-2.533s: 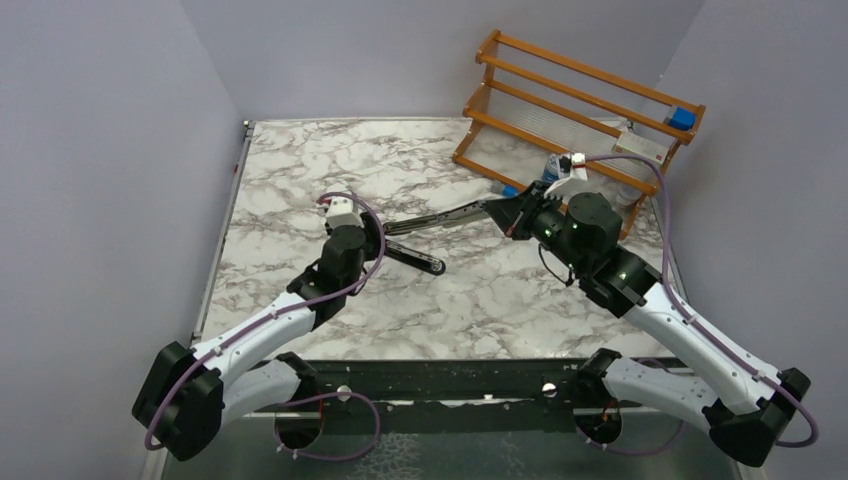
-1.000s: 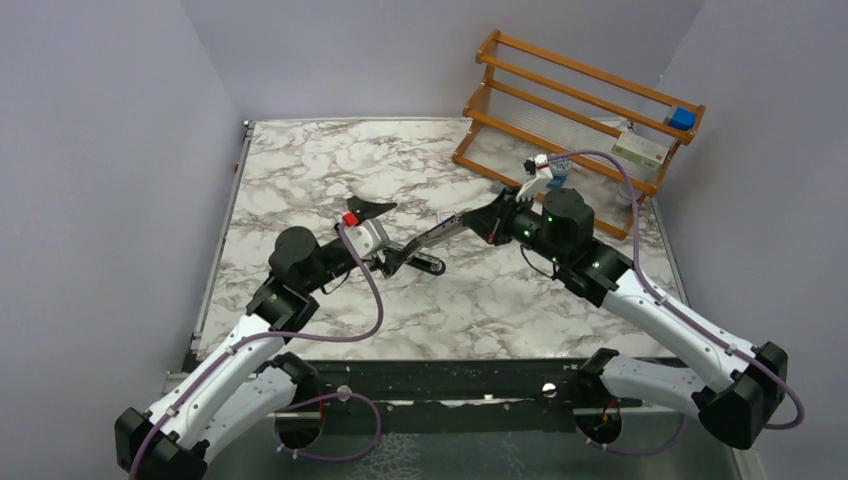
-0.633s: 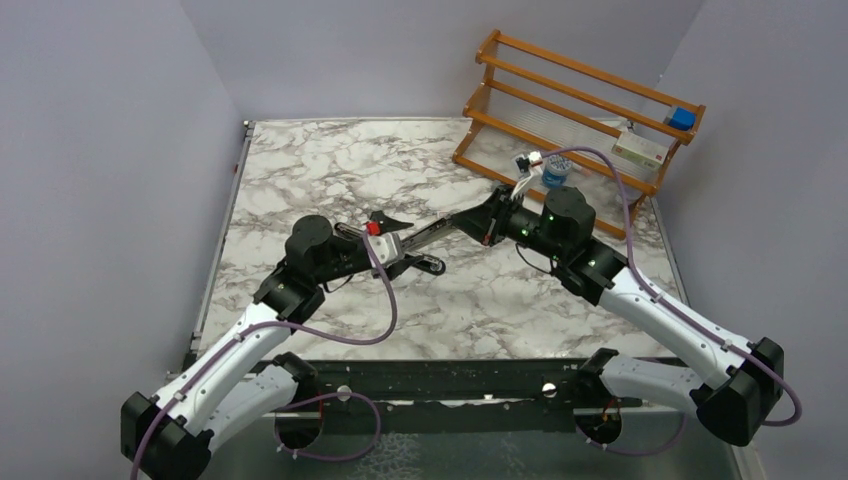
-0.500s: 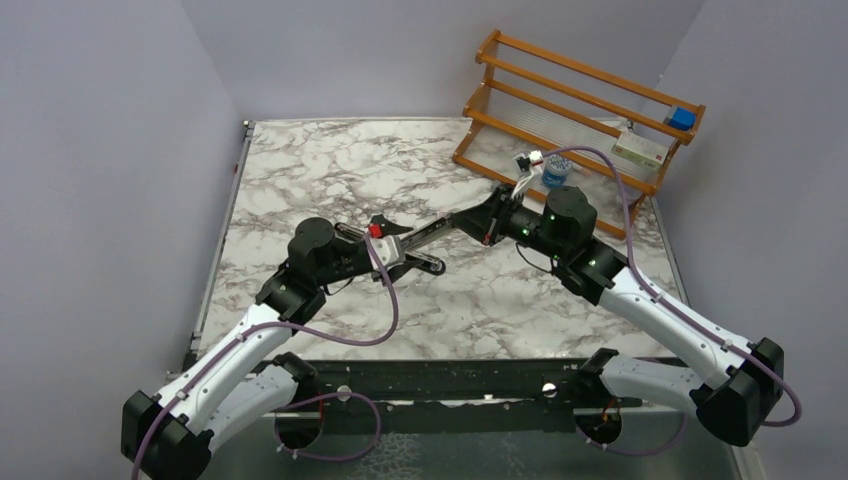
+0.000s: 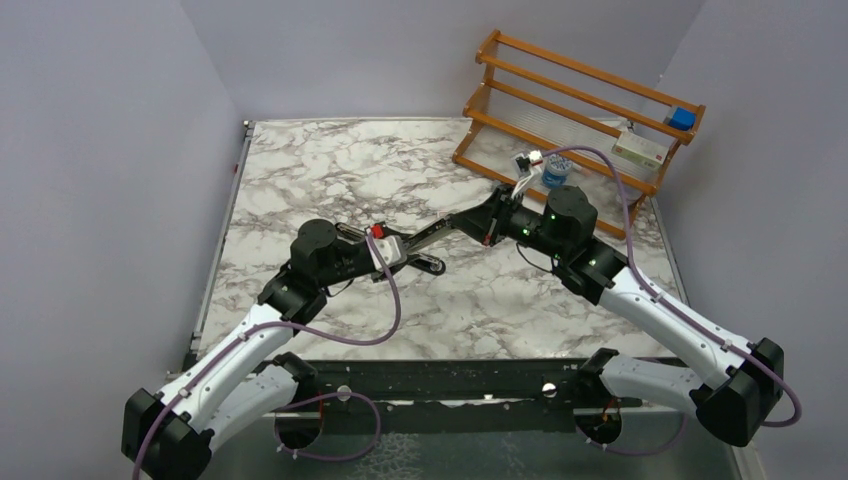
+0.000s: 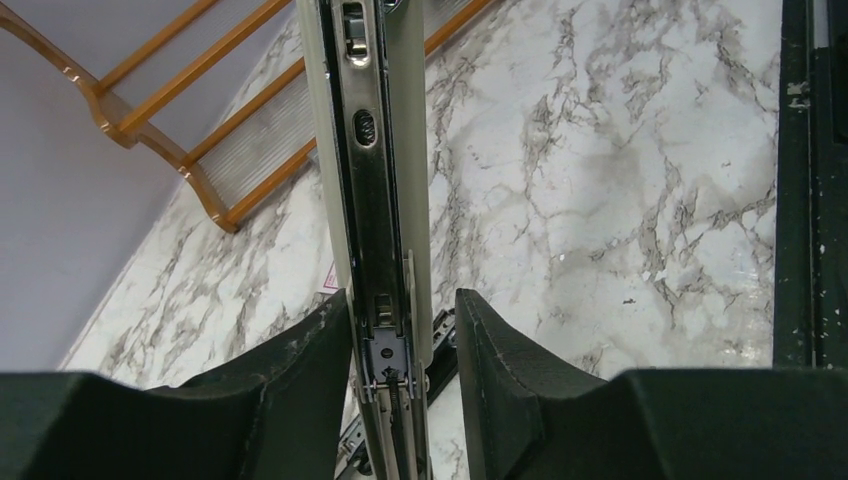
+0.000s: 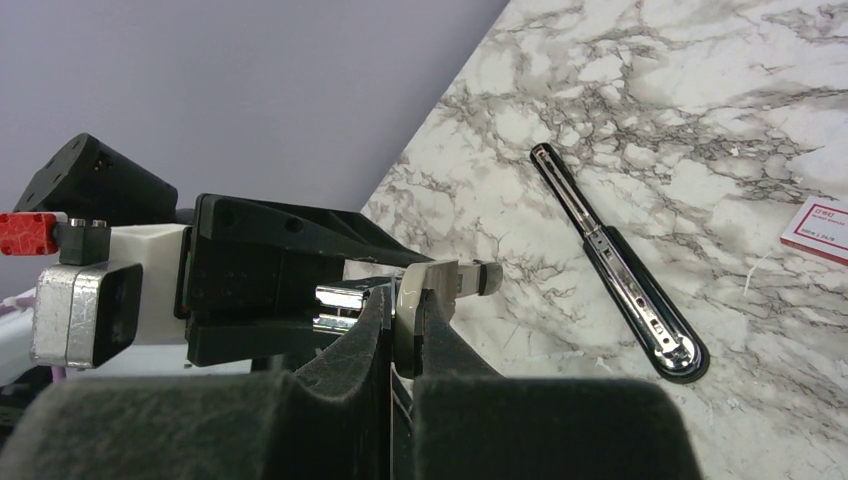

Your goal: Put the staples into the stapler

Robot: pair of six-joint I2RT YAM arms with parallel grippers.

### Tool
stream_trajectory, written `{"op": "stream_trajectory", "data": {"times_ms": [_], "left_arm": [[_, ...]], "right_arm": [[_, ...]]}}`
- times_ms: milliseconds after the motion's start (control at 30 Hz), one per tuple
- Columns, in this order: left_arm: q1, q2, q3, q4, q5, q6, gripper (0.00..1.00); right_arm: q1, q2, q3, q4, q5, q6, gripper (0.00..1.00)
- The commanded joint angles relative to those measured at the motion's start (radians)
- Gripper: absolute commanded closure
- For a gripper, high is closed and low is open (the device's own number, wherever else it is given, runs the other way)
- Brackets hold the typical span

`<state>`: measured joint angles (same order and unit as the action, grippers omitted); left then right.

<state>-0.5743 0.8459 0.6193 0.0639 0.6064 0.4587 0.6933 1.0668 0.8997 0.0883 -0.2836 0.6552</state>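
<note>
The stapler is in two separate parts. Its black base (image 5: pixel 425 263) lies flat on the marble, silver channel up (image 7: pixel 620 270). Its upper arm (image 5: pixel 440 228) slants up to the right, and my right gripper (image 5: pixel 478 222) is shut on its far end (image 7: pixel 405 300). My left gripper (image 5: pixel 400 250) straddles that arm near its lower end. The left finger (image 6: pixel 320 350) lies against the arm's side, with a narrow gap at the right finger (image 6: pixel 485 350). The staples box (image 7: pixel 815 230), pink-red with a white label, lies on the table beyond the stapler.
A wooden rack (image 5: pixel 575 100) stands at the back right, holding a blue block (image 5: pixel 681 118) and a pale box (image 5: pixel 640 150). A small bottle (image 5: pixel 556 170) sits in front of it. A black frame (image 6: pixel 810 200) runs along the table's near edge.
My left gripper swung right from beside the stapler and came round its raised arm, its jaws narrowing. The right gripper shifted slightly left early on, then held still.
</note>
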Motion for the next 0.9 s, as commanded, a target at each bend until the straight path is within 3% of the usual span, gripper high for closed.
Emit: {"op": "stream_trajectory", "data": {"times_ms": [0, 267, 367, 467, 633, 867], "left_arm": [[0.000, 0.009, 0.004, 0.011, -0.026, 0.015, 0.59], [0.001, 0.044, 0.026, 0.010, -0.072, 0.004, 0.80], [0.000, 0.062, 0.038, 0.013, -0.088, 0.010, 0.99], [0.001, 0.069, 0.051, 0.007, -0.113, 0.032, 1.00], [0.000, 0.036, 0.032, 0.039, -0.128, 0.064, 1.00], [0.001, 0.041, 0.031, 0.007, -0.137, 0.091, 1.00]], "right_arm": [[-0.005, -0.016, 0.031, 0.113, -0.032, 0.027, 0.99], [-0.007, -0.007, 0.029, 0.120, -0.044, 0.040, 0.99], [-0.007, -0.005, 0.026, 0.120, -0.048, 0.043, 0.99], [-0.007, -0.005, 0.028, 0.083, -0.017, 0.025, 0.99], [-0.006, -0.012, 0.055, -0.036, 0.090, -0.031, 0.79], [-0.006, -0.048, 0.065, -0.078, 0.165, -0.052, 0.70]]}}
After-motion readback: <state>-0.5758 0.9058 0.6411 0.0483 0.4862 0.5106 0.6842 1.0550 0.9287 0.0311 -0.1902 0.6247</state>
